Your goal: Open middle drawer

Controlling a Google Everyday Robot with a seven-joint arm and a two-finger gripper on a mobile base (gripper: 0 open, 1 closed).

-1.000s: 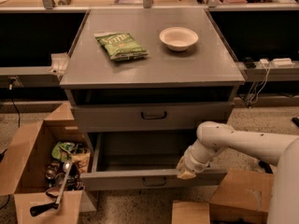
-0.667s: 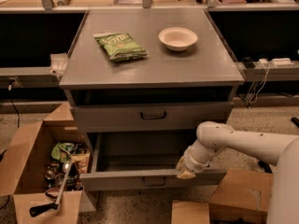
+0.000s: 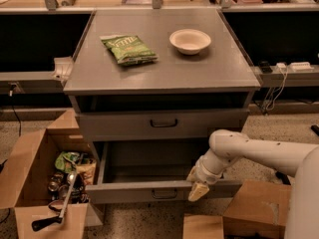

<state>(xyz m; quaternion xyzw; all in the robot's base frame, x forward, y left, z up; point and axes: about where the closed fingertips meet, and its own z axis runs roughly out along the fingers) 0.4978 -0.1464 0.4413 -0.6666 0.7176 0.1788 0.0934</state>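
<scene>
The cabinet (image 3: 164, 76) is seen from the front, and the arm (image 3: 269, 153) is reached in from the right. The middle drawer (image 3: 124, 193) is found pulled well out, its long axis running left to right. No contents can be made out in its dim interior. A box (image 3: 20, 168) on the floor to the left is filled with cans, packets and a long-handled tool. The gripper (image 3: 198, 187) is set against the drawer front, just right of the handle (image 3: 164, 194). It is being opened. A bag (image 3: 129, 49) and a bowl (image 3: 190, 40) are left on top.
</scene>
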